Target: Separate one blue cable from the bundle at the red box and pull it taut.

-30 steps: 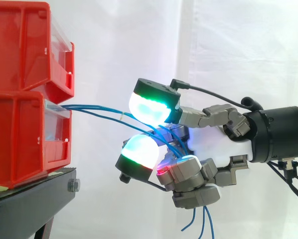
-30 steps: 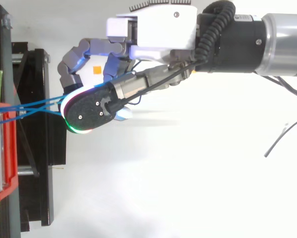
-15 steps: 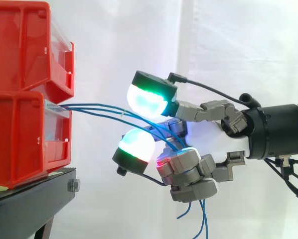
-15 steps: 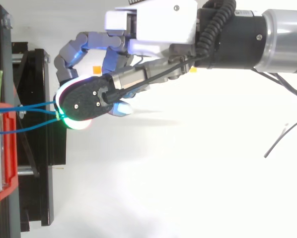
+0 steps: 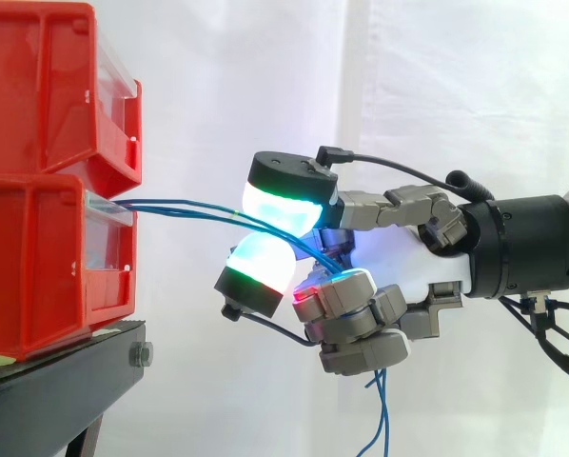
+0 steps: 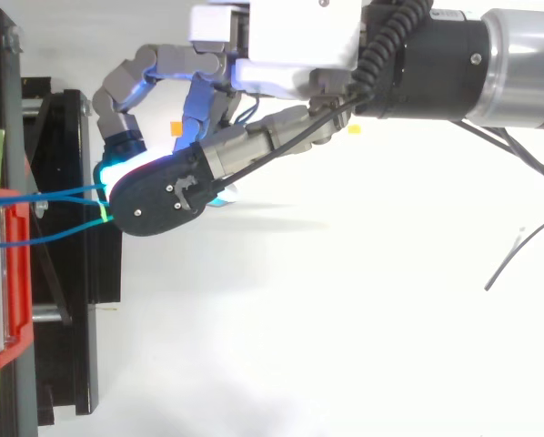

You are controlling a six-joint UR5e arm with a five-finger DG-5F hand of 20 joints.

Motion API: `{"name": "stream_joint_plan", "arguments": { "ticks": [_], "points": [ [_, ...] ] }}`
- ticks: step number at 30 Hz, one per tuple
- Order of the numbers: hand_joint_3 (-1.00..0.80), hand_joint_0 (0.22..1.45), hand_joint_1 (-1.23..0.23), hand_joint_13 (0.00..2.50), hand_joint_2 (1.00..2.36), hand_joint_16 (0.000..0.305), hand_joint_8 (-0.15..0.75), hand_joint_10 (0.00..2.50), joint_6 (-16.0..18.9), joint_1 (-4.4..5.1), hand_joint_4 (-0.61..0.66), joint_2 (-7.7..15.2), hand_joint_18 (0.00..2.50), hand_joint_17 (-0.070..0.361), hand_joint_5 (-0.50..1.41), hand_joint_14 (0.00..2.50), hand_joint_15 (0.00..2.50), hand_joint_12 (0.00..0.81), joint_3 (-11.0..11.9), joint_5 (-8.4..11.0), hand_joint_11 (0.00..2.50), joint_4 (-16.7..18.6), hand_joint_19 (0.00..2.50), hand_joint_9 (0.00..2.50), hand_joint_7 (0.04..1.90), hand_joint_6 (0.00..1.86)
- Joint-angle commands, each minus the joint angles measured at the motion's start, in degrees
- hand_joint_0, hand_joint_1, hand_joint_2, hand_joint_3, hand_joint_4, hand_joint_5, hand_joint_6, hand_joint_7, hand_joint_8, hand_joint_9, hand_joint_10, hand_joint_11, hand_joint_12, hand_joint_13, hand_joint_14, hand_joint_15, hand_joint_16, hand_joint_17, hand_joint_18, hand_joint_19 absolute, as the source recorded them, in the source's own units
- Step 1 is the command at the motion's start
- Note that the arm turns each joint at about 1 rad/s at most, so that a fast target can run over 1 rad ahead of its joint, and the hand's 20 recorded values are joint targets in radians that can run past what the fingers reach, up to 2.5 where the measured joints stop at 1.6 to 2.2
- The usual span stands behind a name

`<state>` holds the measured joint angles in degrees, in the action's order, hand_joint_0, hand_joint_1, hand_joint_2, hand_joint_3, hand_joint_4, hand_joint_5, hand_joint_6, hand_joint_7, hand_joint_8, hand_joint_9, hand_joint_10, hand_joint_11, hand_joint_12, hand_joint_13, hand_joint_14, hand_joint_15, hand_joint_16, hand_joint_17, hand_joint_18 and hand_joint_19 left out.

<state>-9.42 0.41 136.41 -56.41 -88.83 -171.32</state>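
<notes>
Since the fingers curl tighter than 1 s ago, the blue cables (image 5: 156,204) sit clamped together in the closed hand (image 5: 399,276), running from the lower red bin (image 5: 37,267). You likely have no strand isolated or taut yet. Count: 1 hand, 2 red bins (image 5: 47,86), at least 2 strands.

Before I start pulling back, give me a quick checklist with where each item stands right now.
1. Hand closed round the blue cables: ok, it curls round them.
2. One cable singled out: not ok, several strands run into the hand together.
3. Strands taut: not ok, they bow between the lower red bin and the hand.
4. Anchoring inside the bin: cannot tell.
5. Hand apart from the bin: ok.
</notes>
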Motion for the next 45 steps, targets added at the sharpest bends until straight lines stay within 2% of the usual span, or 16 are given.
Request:
{"name": "stream_joint_plan", "arguments": {
  "ticks": [1,8,17,22,26,27,29,33,37,38,45],
  "points": [
    [-0.10,0.62,-0.72,0.97,1.02,0.041,0.296,0.01,0.01,0.12,0.05,0.00,1.11,0.092,-0.16,1.39,1.56,0.368,0.07,0.06,1.71,0.02,1.64,1.30,1.21,0.88],
    [-0.06,0.64,-0.75,0.96,1.02,0.040,0.288,0.01,-0.16,0.56,0.00,0.00,1.08,0.091,-0.16,1.32,1.61,0.365,-0.02,0.85,1.73,0.02,1.64,1.29,1.27,0.89],
    [-0.07,0.65,-0.77,0.95,1.02,0.039,0.291,0.01,-1.04,1.00,-0.02,0.00,1.07,0.089,-0.16,1.28,1.63,0.361,-0.02,0.94,1.72,-0.25,1.63,1.28,1.26,0.90],
    [-0.07,0.65,-0.77,0.95,1.02,0.038,0.289,0.01,-3.06,1.26,-0.02,-0.35,1.07,0.086,-0.17,1.28,1.64,0.362,0.07,1.03,1.72,-0.42,1.63,1.29,1.26,0.90],
    [-0.06,0.65,-0.77,0.95,1.02,0.039,0.294,0.01,-5.61,1.52,-0.02,-0.79,1.07,0.087,-0.17,1.30,1.61,0.360,-0.02,1.03,1.73,-2.18,1.62,1.29,1.26,0.90],
    [-0.07,0.65,-0.77,0.94,1.02,0.039,0.295,0.01,-6.84,1.79,-0.02,-1.06,1.07,0.087,-0.17,1.29,1.63,0.360,-0.02,0.94,1.73,-5.17,1.63,1.29,1.25,0.90],
    [-0.07,0.65,-0.77,0.94,1.02,0.038,0.287,0.01,-7.02,2.05,-0.02,-1.23,1.07,0.086,-0.17,1.30,1.61,0.360,-0.02,1.20,1.71,-6.31,1.62,1.29,1.26,0.90],
    [-0.07,0.65,-0.77,0.94,1.02,0.038,0.287,0.01,-7.02,2.49,-0.02,-1.23,1.06,0.086,-0.17,1.29,1.63,0.359,-0.10,2.52,1.73,-7.01,1.63,1.29,1.26,0.90],
    [-0.07,0.65,-0.77,0.93,1.02,0.038,0.293,0.01,-7.02,3.02,-0.02,-1.50,1.06,0.085,-0.17,1.29,1.64,0.359,-0.10,2.87,1.73,-7.10,1.64,1.29,1.25,0.90],
    [-0.07,0.65,-0.77,0.93,1.02,0.038,0.298,0.01,-7.02,3.46,-0.02,-1.50,1.06,0.084,-0.17,1.30,1.61,0.358,-0.19,3.40,1.72,-7.36,1.63,1.29,1.25,0.90],
    [-0.07,0.65,-0.77,0.93,1.02,0.038,0.294,0.01,-6.93,4.51,-0.02,-1.67,1.06,0.085,-0.17,1.30,1.62,0.361,-0.19,4.72,1.72,-8.33,1.63,1.29,1.25,0.90]
  ]
}}
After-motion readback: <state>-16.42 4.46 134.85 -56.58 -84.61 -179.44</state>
